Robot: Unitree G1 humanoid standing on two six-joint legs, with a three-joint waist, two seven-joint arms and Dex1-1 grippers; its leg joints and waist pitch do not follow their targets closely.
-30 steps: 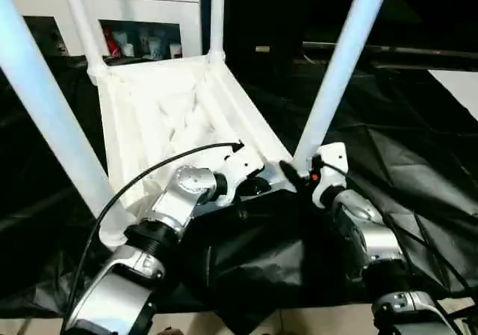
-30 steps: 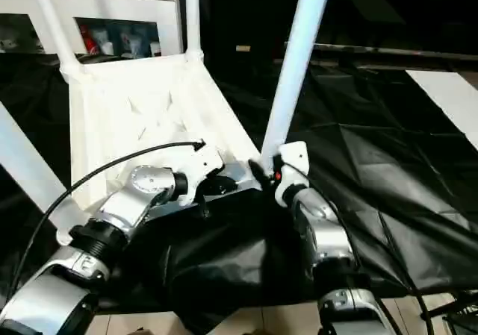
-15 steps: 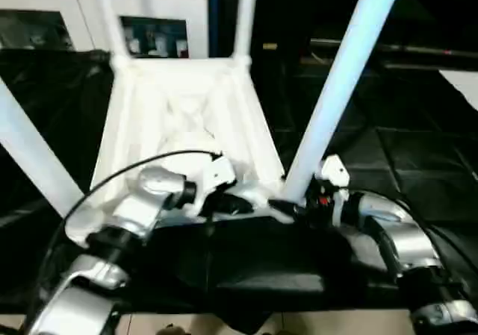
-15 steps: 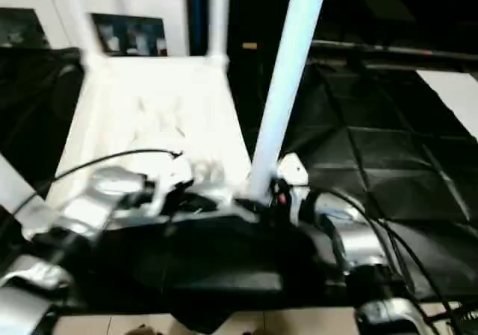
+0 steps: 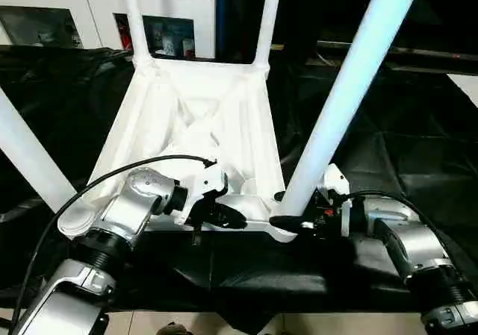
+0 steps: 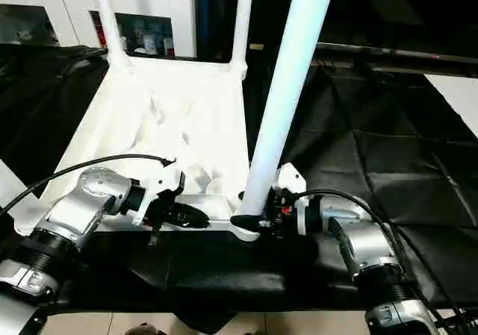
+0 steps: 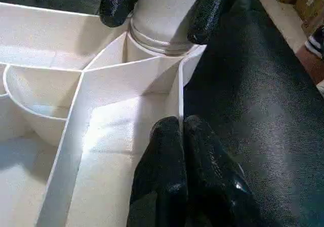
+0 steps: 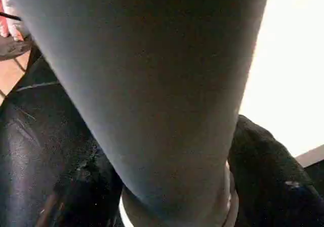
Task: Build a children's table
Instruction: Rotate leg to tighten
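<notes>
The children's table lies upside down, its ribbed white tabletop (image 5: 202, 126) on black cloth. Four white legs stand in its corner sockets: two at the back (image 5: 134, 14) (image 5: 267, 14), one near left (image 5: 22, 156) and one near right (image 5: 351, 81). My left gripper (image 5: 231, 217) is shut, with its fingertips (image 7: 169, 136) pressed against the near rim wall beside the near right socket. My right gripper (image 5: 287, 210) straddles the base of the near right leg (image 8: 152, 85). One of its black fingers (image 7: 119, 4) lies against each side of the leg, just above the socket collar.
Crumpled black cloth (image 5: 388, 141) covers the work surface all around the tabletop. A white cabinet (image 5: 67, 7) with glass doors stands behind. A flat white board (image 6: 455, 89) shows at the far right edge. A black cable (image 5: 112, 174) loops over my left forearm.
The whole view has shifted and tilted. My right forearm has swung low and sideways, and its fingers now hug the near right leg's base. My left gripper stays shut at the near rim.
</notes>
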